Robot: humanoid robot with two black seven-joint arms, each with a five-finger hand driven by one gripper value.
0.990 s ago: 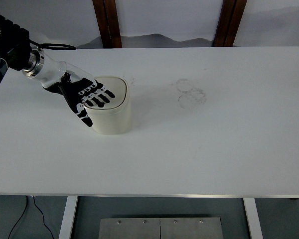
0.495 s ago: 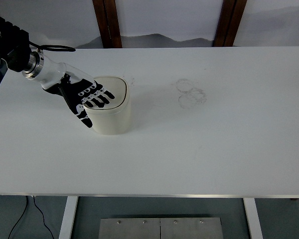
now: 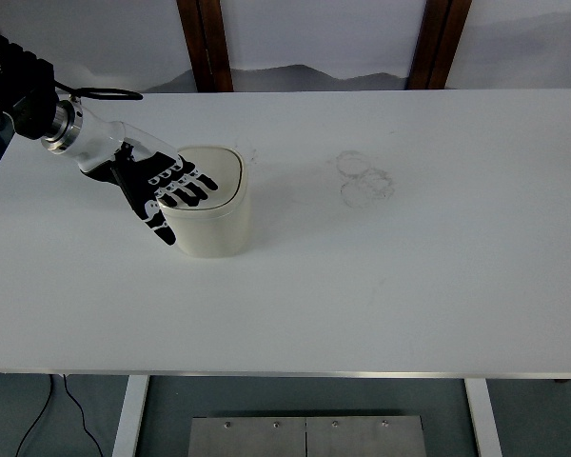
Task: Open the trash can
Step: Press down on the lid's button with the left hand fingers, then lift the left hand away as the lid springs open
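Note:
A small cream trash can point(image 3: 214, 214) with a rounded-square lid point(image 3: 219, 174) stands on the white table point(image 3: 381, 276), left of centre. My left hand point(image 3: 176, 190) comes in from the upper left and lies flat on the lid's left part, its black and white fingers point(image 3: 198, 185) spread across the lid. The thumb point(image 3: 159, 224) hangs down over the can's left side. The hand holds nothing. The lid looks closed and level. No right arm is in view.
Faint ring marks point(image 3: 364, 179) stain the table right of the can. Two brown wooden posts point(image 3: 206, 43) rise behind the table's far edge. A black cable point(image 3: 105, 92) loops by my left forearm.
My left hand has drawn back a little to the left across the lid. The can has not moved.

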